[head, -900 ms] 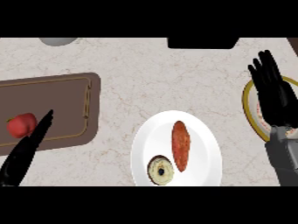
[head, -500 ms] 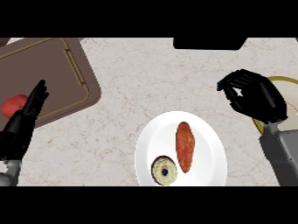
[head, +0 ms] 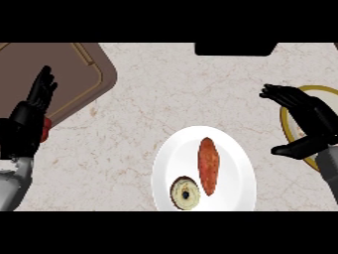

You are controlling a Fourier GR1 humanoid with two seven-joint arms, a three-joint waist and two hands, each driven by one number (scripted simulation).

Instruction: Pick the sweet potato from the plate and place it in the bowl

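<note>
Two hands hold nothing, fingers relaxed: our left hand (head: 25,124) at nine o'clock, our right hand (head: 312,121) at three, over the bowl (head: 331,90). The sweet potato (head: 208,165) lies on the plate (head: 234,151) at six; a low sweep could shove it into the round pastry (head: 185,193).

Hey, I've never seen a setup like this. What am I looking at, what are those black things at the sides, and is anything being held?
This is the view from a humanoid robot's head, looking down at a kitchen counter. The black shapes are its hands on grey forearms: the left hand and the right hand, which is over a yellow-rimmed bowl. Both are open and hold nothing. In the middle, a white plate carries an orange sweet potato and a small round item. A brown board lies at upper left, with something red mostly hidden by the left hand. The sweet potato is meant for the bowl.
</note>
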